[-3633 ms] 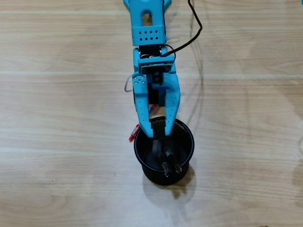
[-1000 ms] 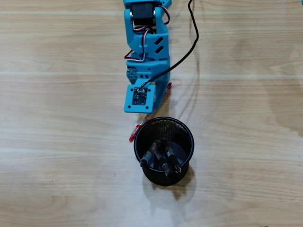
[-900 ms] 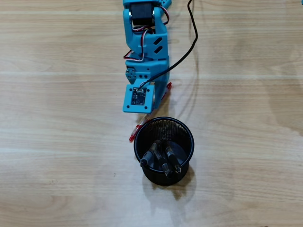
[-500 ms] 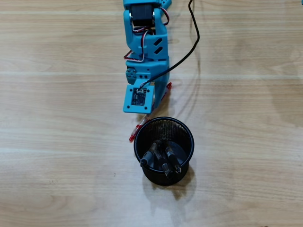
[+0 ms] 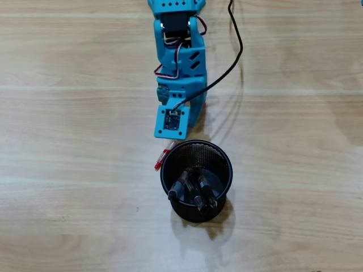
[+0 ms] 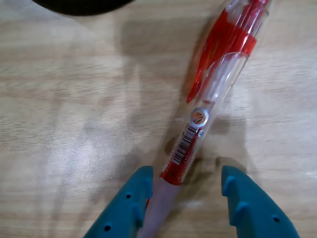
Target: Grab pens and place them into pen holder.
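A red and clear pen lies slanted on the wooden table, its grip end running down between my gripper's blue fingers, closer to the left finger. The gripper is open, with a gap left to the right finger. In the overhead view the arm's wrist covers the fingers and most of this pen; only its red tip shows, left of the pen holder. The black mesh pen holder stands upright just below the wrist, with three dark pens leaning inside.
A black cable runs from the wrist board up along the arm's right side. The pen holder's dark base shows at the top edge of the wrist view. Bare wood surrounds the holder.
Earlier the gripper was over the pen holder; a third pen now stands inside. The arm has since drawn back over the red pen, and in the last second shifted slightly right and toward the holder.
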{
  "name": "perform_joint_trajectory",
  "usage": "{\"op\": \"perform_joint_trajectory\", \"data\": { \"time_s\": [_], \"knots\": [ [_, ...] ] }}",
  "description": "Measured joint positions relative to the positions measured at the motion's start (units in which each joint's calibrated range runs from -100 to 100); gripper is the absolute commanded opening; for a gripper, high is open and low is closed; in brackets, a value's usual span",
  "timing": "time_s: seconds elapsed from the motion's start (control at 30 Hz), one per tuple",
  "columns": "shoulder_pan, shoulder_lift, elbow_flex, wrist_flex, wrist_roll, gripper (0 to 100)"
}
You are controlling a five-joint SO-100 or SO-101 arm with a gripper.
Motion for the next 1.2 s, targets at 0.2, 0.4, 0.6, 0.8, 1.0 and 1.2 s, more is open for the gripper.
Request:
{"op": "perform_joint_trajectory", "data": {
  "time_s": [0.2, 0.4, 0.6, 0.8, 1.0, 1.2],
  "knots": [
    [-1.44, 1.78, -0.18, -0.09, -0.62, 16],
    [-1.35, 2.88, -0.27, -0.69, -0.62, 13],
    [-0.72, 3.65, -0.44, -0.78, -0.68, 4],
    [-0.99, 3.9, -0.44, -0.87, -1.3, 2],
    [-0.9, 3.9, 0.18, -0.61, -1.4, 2],
    [0.18, 3.65, 1.95, -0.69, -1.4, 2]
  ]
}}
